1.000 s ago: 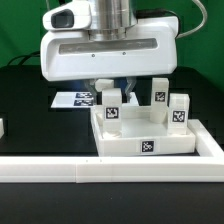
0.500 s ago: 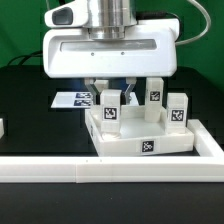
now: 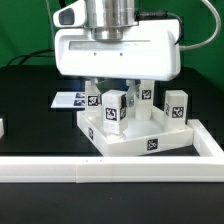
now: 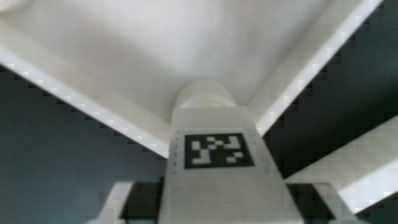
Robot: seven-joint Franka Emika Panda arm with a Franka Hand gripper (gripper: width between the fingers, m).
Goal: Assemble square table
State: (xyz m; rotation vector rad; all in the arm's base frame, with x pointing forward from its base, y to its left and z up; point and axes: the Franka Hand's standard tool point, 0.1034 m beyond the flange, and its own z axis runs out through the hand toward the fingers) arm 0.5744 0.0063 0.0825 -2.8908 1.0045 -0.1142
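Observation:
The square table slab (image 3: 125, 141) lies top-down on the black table, its edge tag (image 3: 152, 146) facing front. Four white tagged legs stand on it: one at the front left corner (image 3: 113, 110), one at the exterior view's right (image 3: 176, 108), and two behind (image 3: 146, 96). My gripper (image 3: 113, 98) comes down from above and is shut on the front left leg. In the wrist view this leg (image 4: 221, 135) fills the middle between my fingers (image 4: 137, 203), its rounded end pointing into the slab's corner (image 4: 178, 45).
The long white rail (image 3: 110, 172) runs across the front and up the exterior view's right side of the slab. The marker board (image 3: 70, 99) lies flat behind the slab on the left. A small white part (image 3: 2, 128) sits at the left edge.
My gripper has shifted a little to the exterior view's right, still holding the leg. The slab has turned slightly, and its left corner now sits further left.

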